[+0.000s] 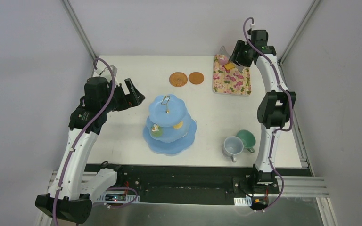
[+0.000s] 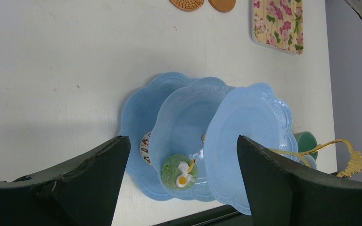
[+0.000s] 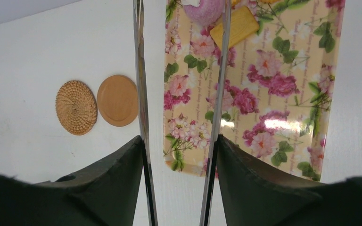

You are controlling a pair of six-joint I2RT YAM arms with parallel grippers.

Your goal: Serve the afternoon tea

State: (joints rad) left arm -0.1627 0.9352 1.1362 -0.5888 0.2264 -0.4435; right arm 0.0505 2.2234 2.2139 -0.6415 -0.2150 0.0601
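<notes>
While the right pincer [image 3: 179,137] reaches over the far right corner of the white counter [image 1: 122,134], we see it clamped on the metal tongs [image 3: 221,70], a finger pressed to the outside of each arm. The tong tips hang over the far end of the floral rectangular tray [image 3: 264,94], right at a pink round donut [image 3: 202,10] and an orange rectangular biscuit [image 3: 238,26] that lie touching; we cannot tell whether the tips touch either. Left of the tray, a woven brown round coaster [image 3: 76,107] and a smooth brown round coaster [image 3: 117,100] sit side by side.

Over to the left pincer [image 2: 183,139]: spread wide, nothing in it, hovering just left of the light-blue three-tier scalloped stand [image 1: 169,148] at mid-counter. On the middle tier we spot a green round piece of food with a white-and-yellow fried egg. To the near right of the stand, the grey-blue cup [image 1: 233,146] and the green cup [image 1: 246,137] touch, well apart from the coasters.
</notes>
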